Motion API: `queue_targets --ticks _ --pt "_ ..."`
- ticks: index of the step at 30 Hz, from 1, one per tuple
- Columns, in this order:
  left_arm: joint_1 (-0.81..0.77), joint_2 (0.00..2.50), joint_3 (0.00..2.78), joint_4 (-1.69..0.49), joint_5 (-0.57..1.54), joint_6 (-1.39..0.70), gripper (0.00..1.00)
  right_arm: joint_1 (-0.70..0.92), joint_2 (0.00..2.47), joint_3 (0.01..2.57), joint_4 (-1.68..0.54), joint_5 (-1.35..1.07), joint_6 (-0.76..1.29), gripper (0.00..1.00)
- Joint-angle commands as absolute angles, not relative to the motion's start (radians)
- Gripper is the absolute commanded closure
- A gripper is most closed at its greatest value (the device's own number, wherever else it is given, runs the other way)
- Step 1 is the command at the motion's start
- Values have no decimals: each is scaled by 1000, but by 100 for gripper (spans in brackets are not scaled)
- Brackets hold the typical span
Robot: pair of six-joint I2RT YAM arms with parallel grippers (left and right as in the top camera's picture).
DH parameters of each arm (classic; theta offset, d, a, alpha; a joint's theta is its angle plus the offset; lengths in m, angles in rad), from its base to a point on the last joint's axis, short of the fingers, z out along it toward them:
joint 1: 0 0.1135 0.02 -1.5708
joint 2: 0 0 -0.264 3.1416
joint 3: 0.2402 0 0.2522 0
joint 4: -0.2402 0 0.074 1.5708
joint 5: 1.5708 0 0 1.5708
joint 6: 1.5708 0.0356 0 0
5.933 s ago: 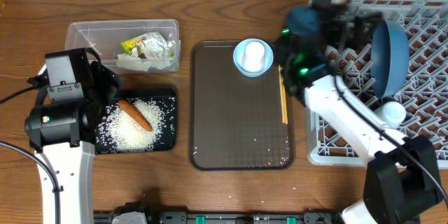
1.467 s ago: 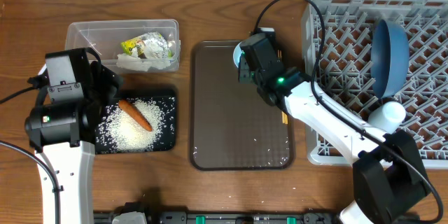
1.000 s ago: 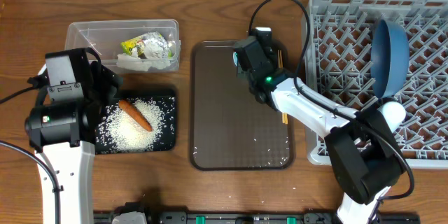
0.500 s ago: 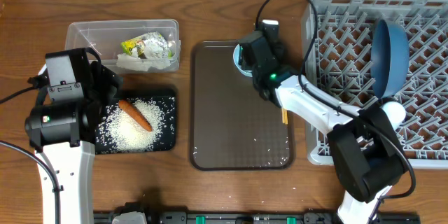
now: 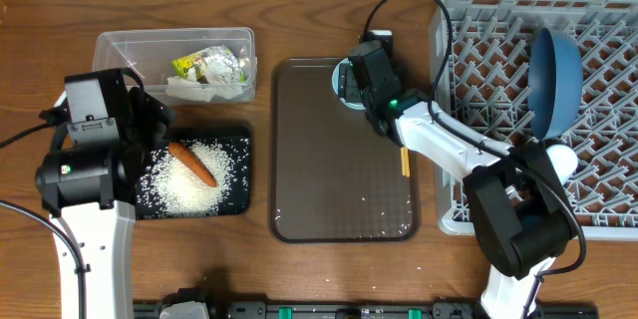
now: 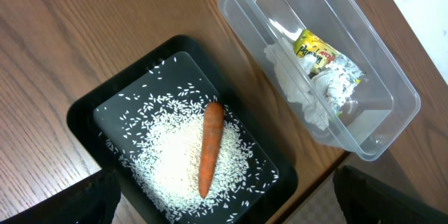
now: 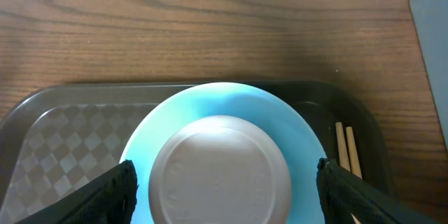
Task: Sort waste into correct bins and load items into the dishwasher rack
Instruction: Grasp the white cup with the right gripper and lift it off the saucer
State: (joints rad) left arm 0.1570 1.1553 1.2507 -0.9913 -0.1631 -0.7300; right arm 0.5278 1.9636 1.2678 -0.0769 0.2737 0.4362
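Hovering over the far end of the large brown rectangular serving tray (image 5: pixel 339 184), the right gripper (image 7: pixel 225 182) is seen with its jaws spread wide. One jaw stands on either side of an upturned white cup (image 7: pixel 220 147), with a gap visible on both sides, so nothing is held. The cup is set inside a small light-blue bowl (image 7: pixel 297 129), which rests on the tray. A pair of thin wooden chopsticks (image 5: pixel 404 159) is laid along the tray's right edge, just beside the bowl.

To the right on the wooden worktop (image 5: pixel 319 269), a large square grey plastic rack (image 5: pixel 598 5) is placed. A large dark-blue bowl (image 5: pixel 555 75) is propped on edge among its pegs. A white cup (image 5: pixel 564 159) is found nearer the front, partly hidden by the arm.

The left gripper (image 6: pixel 224 182) is held fully wide and empty above a shallow black rectangular tray (image 6: pixel 84 119). A small orange carrot (image 6: pixel 210 147) is laid there on a bed of loose white rice grains (image 6: pixel 168 178). Just beyond, a clear plastic rectangular tub (image 6: pixel 395 115) is shown containing a crumpled white tissue (image 6: pixel 297 91) and a crinkled yellow-green wrapper (image 6: pixel 325 59), the two touching.
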Motion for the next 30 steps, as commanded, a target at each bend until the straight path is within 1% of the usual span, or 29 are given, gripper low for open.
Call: queue_targets --ticks 1,11,15,19,26,30 --pt "163 1156 1253 -994 -165 -731 1 517 1997 1294 -73 263 417 21" --pt "163 1156 1253 -994 -165 -731 1 527 2019 1294 -51 258 413 22" --pt "163 1156 1253 -994 -165 -731 1 527 2019 1294 -48 258 413 32" --pt "163 1156 1253 -994 -165 -731 1 527 2019 1294 -43 263 413 37" --pt "163 1156 1253 -994 -165 -731 1 527 2018 1298 -45 265 410 57" --pt "163 1156 1253 -994 -165 -731 1 522 2016 1345 -97 265 410 58"
